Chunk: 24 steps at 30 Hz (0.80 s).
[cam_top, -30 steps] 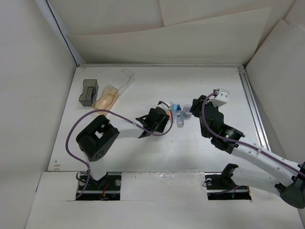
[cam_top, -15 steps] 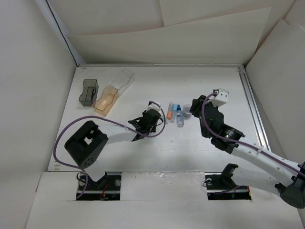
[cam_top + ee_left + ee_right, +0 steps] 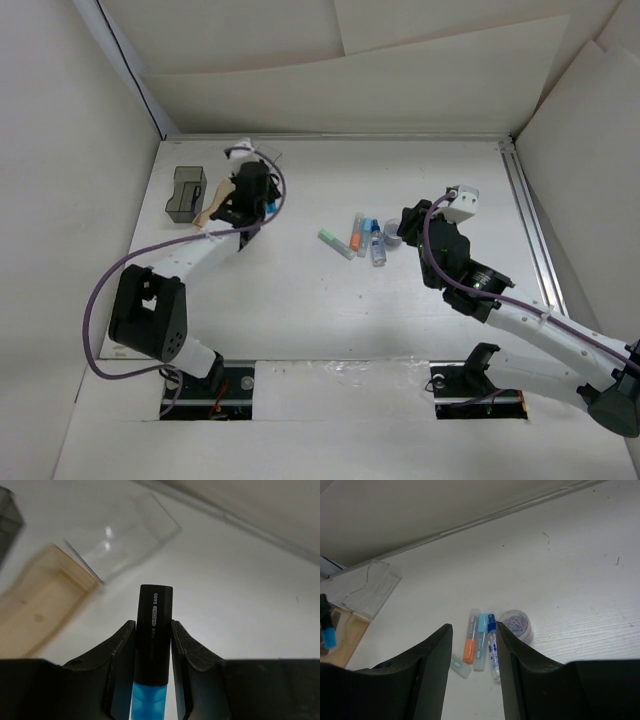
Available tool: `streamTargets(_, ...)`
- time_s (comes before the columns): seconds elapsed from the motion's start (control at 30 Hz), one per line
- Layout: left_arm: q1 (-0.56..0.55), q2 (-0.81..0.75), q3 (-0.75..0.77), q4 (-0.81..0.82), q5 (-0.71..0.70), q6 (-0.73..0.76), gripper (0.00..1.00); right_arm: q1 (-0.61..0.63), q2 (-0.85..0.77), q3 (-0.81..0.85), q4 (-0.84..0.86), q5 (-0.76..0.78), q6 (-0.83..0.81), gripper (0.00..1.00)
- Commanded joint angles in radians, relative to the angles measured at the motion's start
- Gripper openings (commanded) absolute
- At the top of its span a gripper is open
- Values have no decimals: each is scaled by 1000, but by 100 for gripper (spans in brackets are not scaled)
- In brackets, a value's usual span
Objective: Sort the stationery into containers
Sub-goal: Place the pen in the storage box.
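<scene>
Clear bin (image 3: 125, 537): glossy transparent plastic. Amber bin (image 3: 42, 607): translucent plastic. Marker (image 3: 154, 615): matt black barrel, translucent blue section. Bench (image 3: 240, 595): smooth, matt white.

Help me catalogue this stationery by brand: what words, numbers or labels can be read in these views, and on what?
"S600": white print on the black end of the blue marker clamped in the left gripper.
Boxed label and fine print below it: too blurred to read.
Blue print on the clear bottle: too small to read.
Marks on the orange marker: too small to read.
</scene>
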State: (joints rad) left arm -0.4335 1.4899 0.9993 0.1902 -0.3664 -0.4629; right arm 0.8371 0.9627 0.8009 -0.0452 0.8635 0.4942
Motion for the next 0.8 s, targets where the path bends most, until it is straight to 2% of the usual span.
streamTargets(0.0, 168, 24, 111, 26, 27, -5, 18, -7, -10, 1, 13, -11, 1, 46)
streamTargets(0.1, 301, 119, 218, -8, 44, 49, 18, -7, -19, 1, 13, -20, 1, 46)
streamTargets(0.23, 417, 200, 309, -46, 58, 156, 18, -7, -19, 1, 13, -29, 1, 46)
streamTargets(0.4, 446, 298, 380, -46, -9, 329, 18, -7, -10, 1, 13, -29, 1, 46)
streamTargets(0.77, 490, 394, 435, -31, -54, 467, 19, -7, -1, 11, 13, -38, 1, 46)
